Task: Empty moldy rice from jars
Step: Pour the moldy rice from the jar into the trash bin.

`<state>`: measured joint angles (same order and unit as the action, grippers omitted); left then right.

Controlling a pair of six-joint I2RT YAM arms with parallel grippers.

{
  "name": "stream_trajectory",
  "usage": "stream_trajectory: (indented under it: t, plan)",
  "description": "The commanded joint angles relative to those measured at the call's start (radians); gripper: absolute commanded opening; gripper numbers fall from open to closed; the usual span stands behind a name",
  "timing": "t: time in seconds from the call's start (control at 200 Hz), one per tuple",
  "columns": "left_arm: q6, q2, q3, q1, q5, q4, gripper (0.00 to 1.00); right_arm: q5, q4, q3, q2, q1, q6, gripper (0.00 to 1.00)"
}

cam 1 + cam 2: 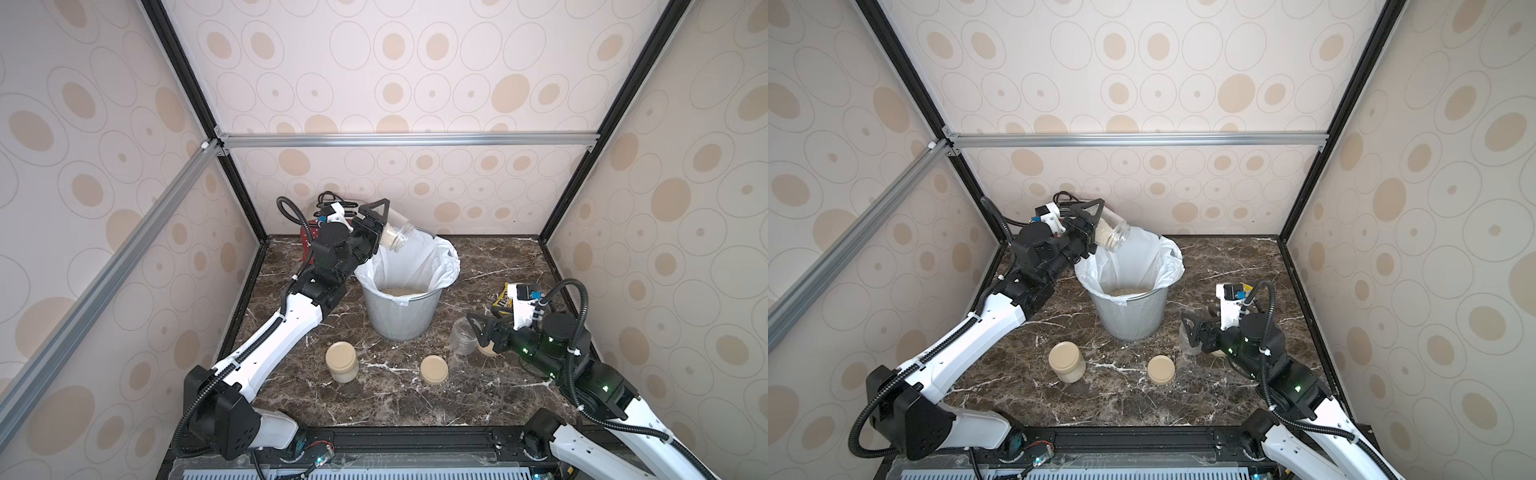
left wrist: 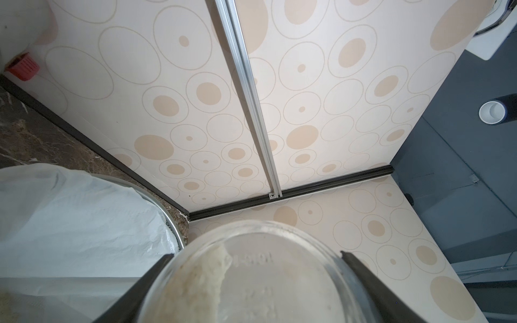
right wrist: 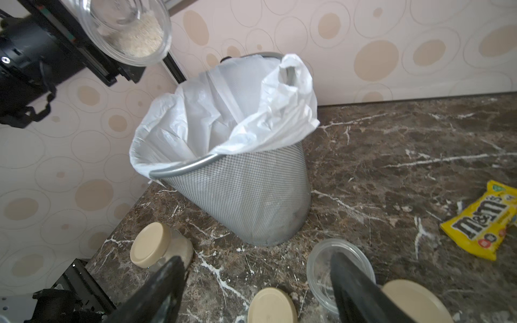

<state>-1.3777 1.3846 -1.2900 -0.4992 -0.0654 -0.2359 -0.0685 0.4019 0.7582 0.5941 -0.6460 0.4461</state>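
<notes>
Glass jar [image 1: 398, 236] of moldy rice [image 1: 388, 239] tilts over the mesh bin [image 1: 401, 320] — pinched by the left gripper [image 1: 374, 232]. Right gripper [image 1: 482, 334] hangs, jaws spread, close to an empty jar [image 1: 461, 340]

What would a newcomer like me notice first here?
A glass jar, tilted mouth-down over the white-lined mesh bin toward the back, is gripped in the left arm's jaws with rice inside. At the front sit a closed jar and a loose lid; a yellow candy bag lies at the right.
</notes>
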Motion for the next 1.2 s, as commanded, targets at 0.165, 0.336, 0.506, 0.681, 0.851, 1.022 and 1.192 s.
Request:
stream_trajectory:
  t: [0.165, 0.336, 0.506, 0.681, 0.851, 1.022, 1.192]
  plan:
    - [0.183, -0.055, -0.132, 0.007, 0.018, 0.03, 0.45, -0.003, 0.029, -0.071, 0.014, -0.003, 0.117, 0.83]
    - [0.244, -0.07, -0.147, 0.008, 0.034, 0.067, 0.45, 0.013, 0.025, -0.082, 0.054, -0.003, 0.129, 0.83]
    - [0.265, -0.075, -0.143, 0.008, 0.042, 0.081, 0.46, 0.024, 0.007, -0.082, 0.076, -0.003, 0.131, 0.83]
    - [0.275, -0.078, -0.134, 0.007, 0.047, 0.084, 0.46, 0.028, 0.004, -0.08, 0.077, -0.004, 0.13, 0.83]
    - [0.281, -0.081, -0.129, 0.008, 0.05, 0.09, 0.46, 0.013, 0.005, -0.108, 0.038, -0.004, 0.141, 0.84]
    - [0.286, -0.081, -0.129, 0.007, 0.05, 0.093, 0.46, -0.01, 0.008, -0.126, -0.002, -0.004, 0.145, 0.84]
    - [0.287, -0.084, -0.125, 0.007, 0.051, 0.092, 0.46, -0.011, 0.021, -0.116, -0.002, -0.003, 0.141, 0.84]
